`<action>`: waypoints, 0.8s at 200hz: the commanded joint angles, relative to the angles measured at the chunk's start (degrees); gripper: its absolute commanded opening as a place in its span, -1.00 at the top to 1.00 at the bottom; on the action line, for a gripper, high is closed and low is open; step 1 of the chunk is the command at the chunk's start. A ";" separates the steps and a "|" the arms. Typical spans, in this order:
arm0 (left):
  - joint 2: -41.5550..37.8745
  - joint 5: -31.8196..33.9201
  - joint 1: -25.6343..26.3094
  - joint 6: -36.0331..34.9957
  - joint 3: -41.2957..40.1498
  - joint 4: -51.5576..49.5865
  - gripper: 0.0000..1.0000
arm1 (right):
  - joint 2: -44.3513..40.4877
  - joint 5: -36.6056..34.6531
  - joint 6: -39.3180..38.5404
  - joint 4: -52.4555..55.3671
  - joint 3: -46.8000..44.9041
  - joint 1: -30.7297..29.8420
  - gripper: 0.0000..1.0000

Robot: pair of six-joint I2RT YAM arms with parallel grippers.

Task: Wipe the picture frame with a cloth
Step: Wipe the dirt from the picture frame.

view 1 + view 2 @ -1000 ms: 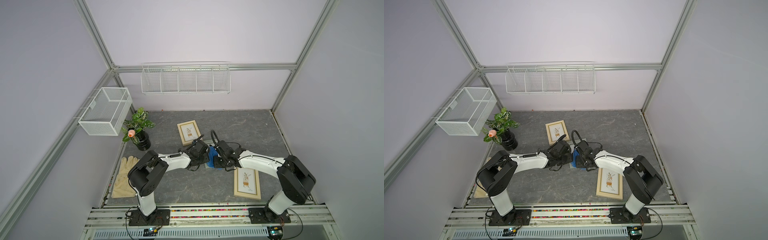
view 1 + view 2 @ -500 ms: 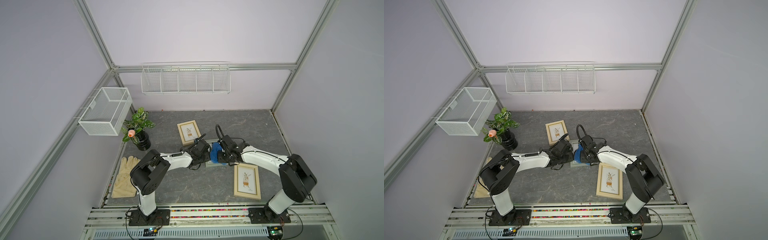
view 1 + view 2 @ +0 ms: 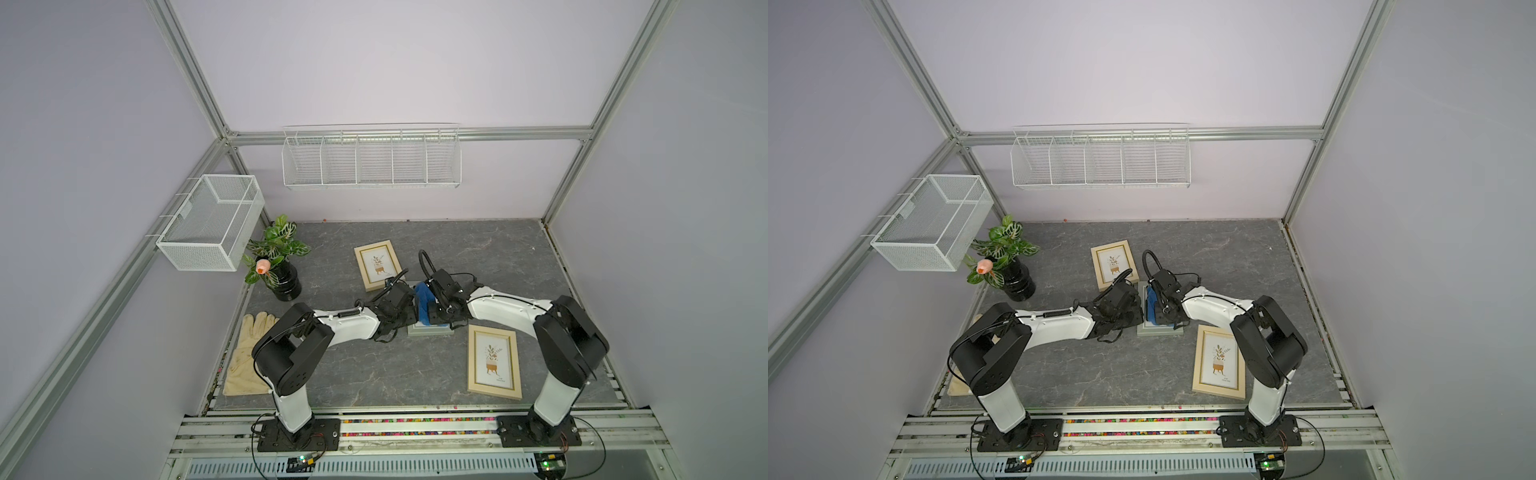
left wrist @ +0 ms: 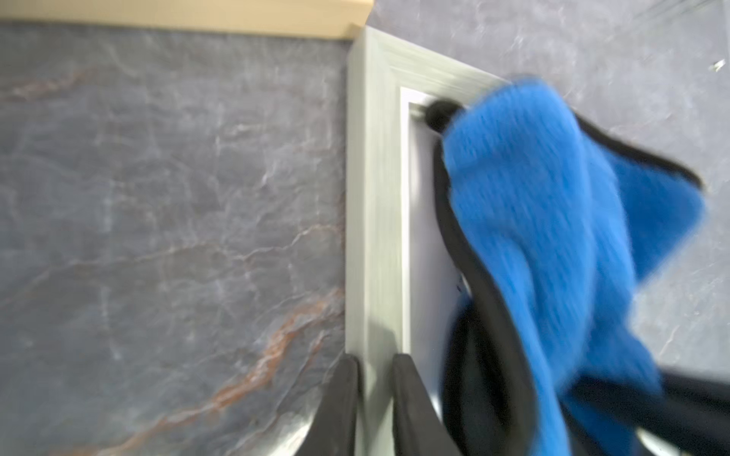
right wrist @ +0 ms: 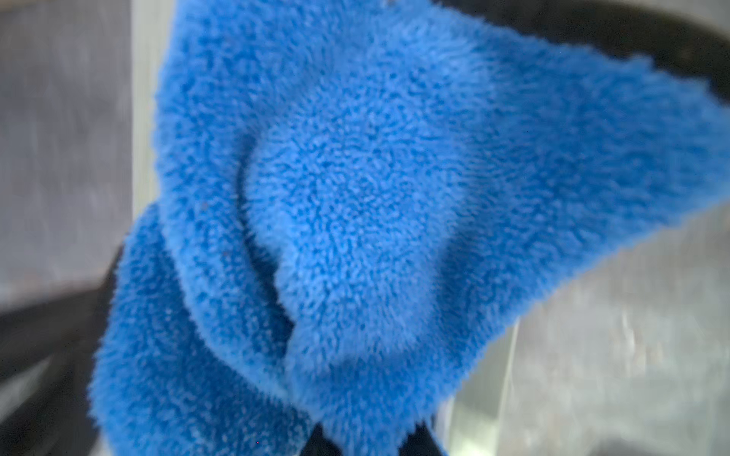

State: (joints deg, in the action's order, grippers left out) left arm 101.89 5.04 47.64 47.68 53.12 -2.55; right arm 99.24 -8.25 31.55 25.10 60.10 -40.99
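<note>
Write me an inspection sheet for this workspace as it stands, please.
Surface: grey marbled tabletop, no damage seen.
Job's things: grey picture frame lying flat; blue cloth held bunched over its glass.
Clutter: far wooden frame, near wooden frame, beige glove, potted plant.
Grippers: left gripper jaws pinch the grey frame's rail; right gripper jaws shut on the cloth.
Cables: black loop at the right wrist.
Surroundings: wire rack, mesh basket, lilac walls.

Grey marbled bench [image 3: 478, 257] bearing: silver-grey frame [image 3: 428, 331], centre; wooden frame [image 3: 377, 264], 11 o'clock; second wooden frame [image 3: 494, 362], 4 o'clock; potted plant [image 3: 282, 274], 10 o'clock.
</note>
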 commanded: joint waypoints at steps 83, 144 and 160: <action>0.36 -0.52 -0.17 -2.63 -3.92 -6.81 0.62 | 6.03 1.10 -2.28 4.06 10.07 3.81 0.87; -5.14 -8.04 1.17 -6.14 -6.02 -1.14 0.24 | 8.30 4.73 1.30 -2.02 2.41 2.94 0.86; -4.96 -8.62 2.01 -6.35 -5.97 -0.87 0.17 | 8.75 4.74 1.66 -2.64 2.40 2.40 0.87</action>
State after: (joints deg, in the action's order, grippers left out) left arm 97.34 -0.43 48.05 42.74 47.99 -2.48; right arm 105.32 -5.08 31.40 21.67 65.28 -37.45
